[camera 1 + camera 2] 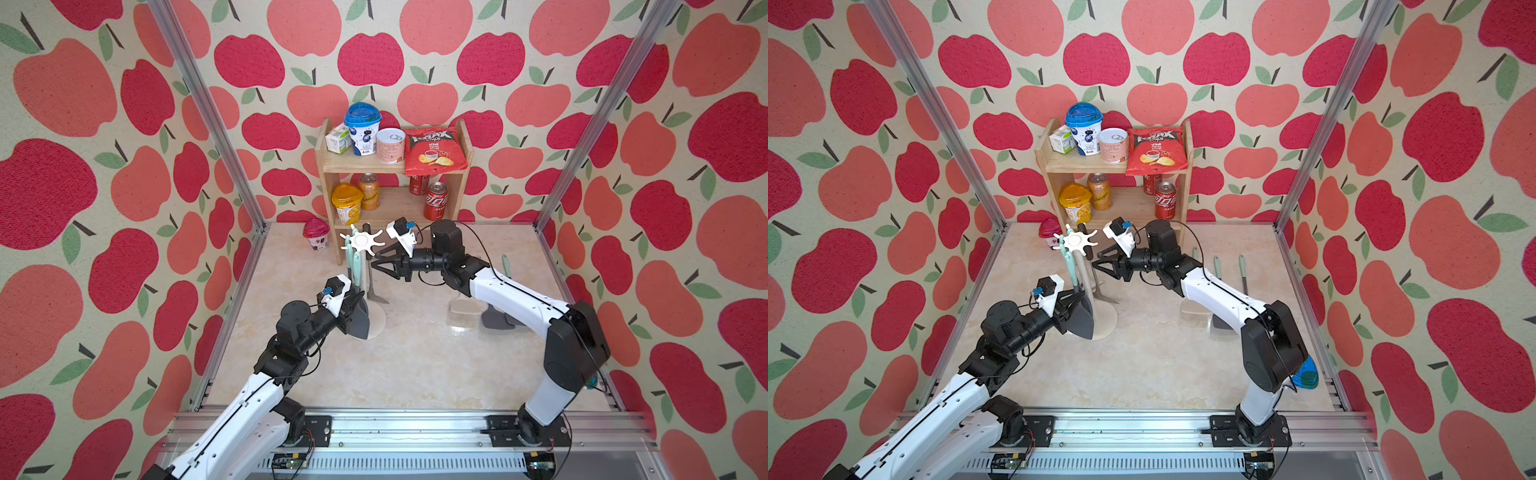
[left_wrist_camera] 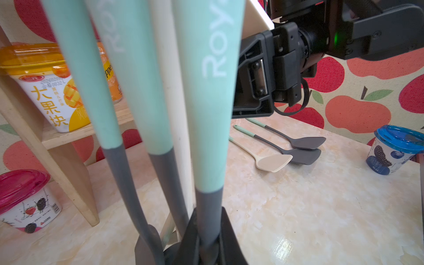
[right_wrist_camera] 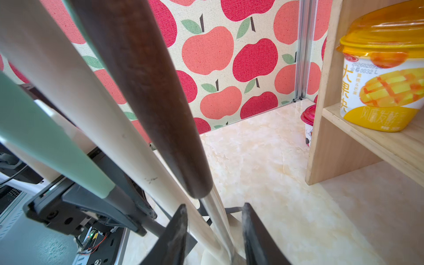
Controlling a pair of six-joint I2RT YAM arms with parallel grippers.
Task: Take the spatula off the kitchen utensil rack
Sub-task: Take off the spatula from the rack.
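1. left gripper: clamped tight on the grey neck of the spatula (teal handle, white lettering), just under the teal-grey join.
2. spatula: rises upright out of the left gripper toward the star crown of the kitchen utensil rack; whether its top sits on a prong cannot be told.
3. 2 more teal-handled utensils: just beside the left gripper, on its side away from the right gripper.
4. right gripper: jaws part-way apart, straddling the rack's white pole and the steel shank of a brown wooden-handled utensil; firm contact cannot be told.
5. 3 loose spatulas: flat on the tabletop, well behind the right gripper, under its forearm.
6. wooden shelf: beyond the right gripper.
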